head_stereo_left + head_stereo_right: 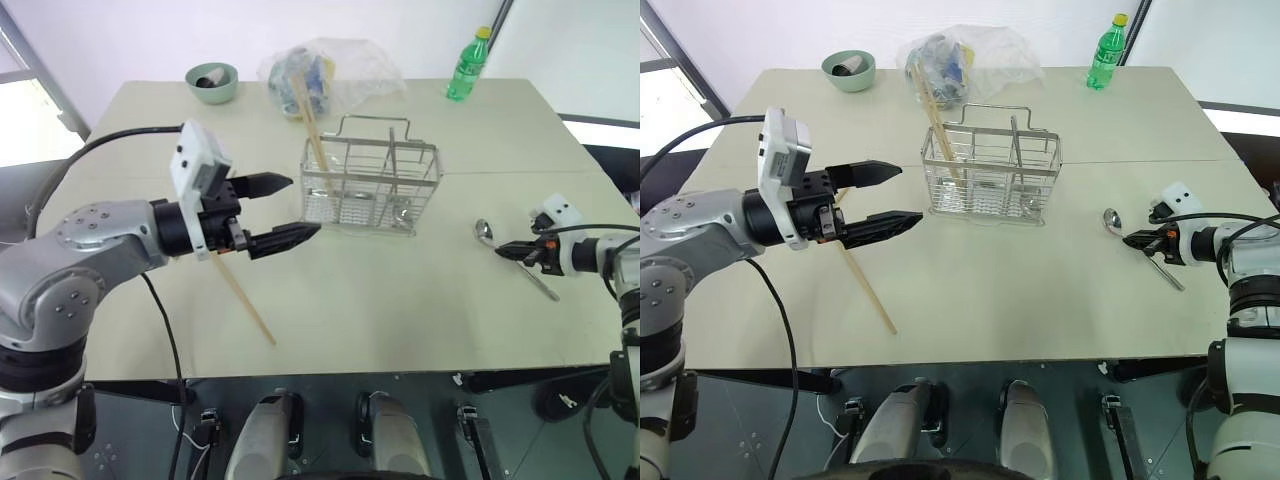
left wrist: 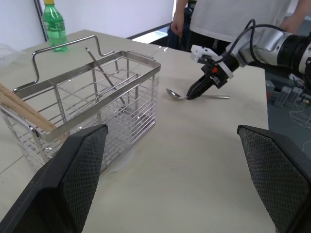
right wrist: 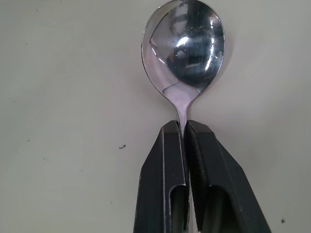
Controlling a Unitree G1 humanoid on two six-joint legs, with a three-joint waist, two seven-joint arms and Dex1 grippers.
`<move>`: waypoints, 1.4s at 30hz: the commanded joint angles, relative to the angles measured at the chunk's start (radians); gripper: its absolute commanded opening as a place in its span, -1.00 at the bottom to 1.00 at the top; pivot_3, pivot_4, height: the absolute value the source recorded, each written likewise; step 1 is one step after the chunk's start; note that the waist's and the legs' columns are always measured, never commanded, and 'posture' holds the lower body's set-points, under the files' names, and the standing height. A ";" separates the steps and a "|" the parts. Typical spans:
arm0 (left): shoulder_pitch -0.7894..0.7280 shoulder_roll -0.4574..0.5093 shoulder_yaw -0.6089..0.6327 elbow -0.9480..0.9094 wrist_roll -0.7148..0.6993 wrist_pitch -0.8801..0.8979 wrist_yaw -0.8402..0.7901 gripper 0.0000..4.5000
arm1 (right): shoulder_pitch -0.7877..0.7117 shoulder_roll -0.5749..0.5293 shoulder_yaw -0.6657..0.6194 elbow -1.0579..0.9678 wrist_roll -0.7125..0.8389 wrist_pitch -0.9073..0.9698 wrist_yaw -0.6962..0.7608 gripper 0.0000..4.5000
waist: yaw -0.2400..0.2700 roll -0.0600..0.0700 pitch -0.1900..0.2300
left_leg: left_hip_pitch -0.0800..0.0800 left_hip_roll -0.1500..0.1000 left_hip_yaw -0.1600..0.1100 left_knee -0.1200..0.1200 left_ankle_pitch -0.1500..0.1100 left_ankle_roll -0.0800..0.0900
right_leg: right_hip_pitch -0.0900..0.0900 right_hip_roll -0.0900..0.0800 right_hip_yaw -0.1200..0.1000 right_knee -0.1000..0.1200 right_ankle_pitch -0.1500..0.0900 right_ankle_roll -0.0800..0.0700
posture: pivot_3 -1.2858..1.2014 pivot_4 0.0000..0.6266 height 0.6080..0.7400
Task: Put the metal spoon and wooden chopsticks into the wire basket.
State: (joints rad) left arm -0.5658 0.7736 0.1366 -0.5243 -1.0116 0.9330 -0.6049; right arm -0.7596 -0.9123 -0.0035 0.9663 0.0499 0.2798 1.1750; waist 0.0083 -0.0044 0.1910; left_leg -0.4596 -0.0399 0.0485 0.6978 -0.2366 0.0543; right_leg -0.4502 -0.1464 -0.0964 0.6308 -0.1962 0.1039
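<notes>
Pale beige table (image 1: 400, 300) fills the scene, with a white wall behind it. One right gripper (image 3: 184, 127) has its two black fingers pinched together on the neck of the single metal spoon (image 3: 183, 48), just below the bowl. The spoon lies flat on the table at about four o'clock from the table's centre; its long axis runs diagonally, bowl toward eleven o'clock, handle toward five o'clock, bowl face up.

One left gripper (image 1: 285, 210) hangs above the table at about nine o'clock, level, its two fingers spread wide with nothing between them, pointing at the one wire basket (image 1: 370, 185). Two wooden chopsticks lie flat under this gripper, one mostly hidden by it, the other's long axis running from eleven to five o'clock.

Two more chopsticks (image 1: 310, 125) stand in the basket's left compartment, leaning toward eleven o'clock, tips above the rim. A thin metal utensil (image 2: 104, 73) leans in another compartment.

Beyond, at twelve o'clock, sit one green bowl (image 1: 212, 82), one clear plastic bag (image 1: 330, 72) and one green bottle (image 1: 468, 66). A person (image 2: 233, 19) stands past the table's far edge in the left wrist view.
</notes>
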 commanded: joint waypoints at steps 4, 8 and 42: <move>-0.039 0.010 0.025 0.022 0.030 -0.028 -0.004 1.00 | 0.017 0.018 -0.115 -0.123 0.122 0.110 0.012 -0.97 | -0.002 0.000 0.000 | 0.000 0.000 0.000 0.000 0.000 0.000 | 0.000 0.000 0.000 0.000 0.000 0.001 | 0.03 -0.52 0.19; -0.062 0.004 0.036 0.059 0.044 -0.036 -0.002 1.00 | 0.074 -0.003 -0.261 -0.413 0.325 0.356 0.054 -0.97 | 0.003 0.002 0.001 | 0.000 0.000 0.000 0.000 0.000 0.000 | -0.001 0.000 0.000 0.000 0.002 0.003 | 0.03 -0.52 0.19; -0.169 -0.074 0.050 0.124 0.140 -0.065 0.024 1.00 | -0.240 0.503 -0.301 -0.533 0.472 0.129 -0.495 -0.13 | -0.003 0.002 0.001 | -0.002 -0.002 0.000 -0.002 0.001 0.000 | -0.005 -0.001 0.000 0.003 0.004 0.007 | 0.03 -0.52 0.19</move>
State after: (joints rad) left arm -0.7220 0.6855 0.1451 -0.3668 -0.8609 0.8688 -0.5873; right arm -0.9816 -0.3976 -0.2820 0.4581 0.5048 0.4326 0.6735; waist 0.0056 -0.0027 0.1922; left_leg -0.4620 -0.0422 0.0487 0.6957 -0.2355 0.0538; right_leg -0.4550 -0.1473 -0.0965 0.6334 -0.1920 0.1109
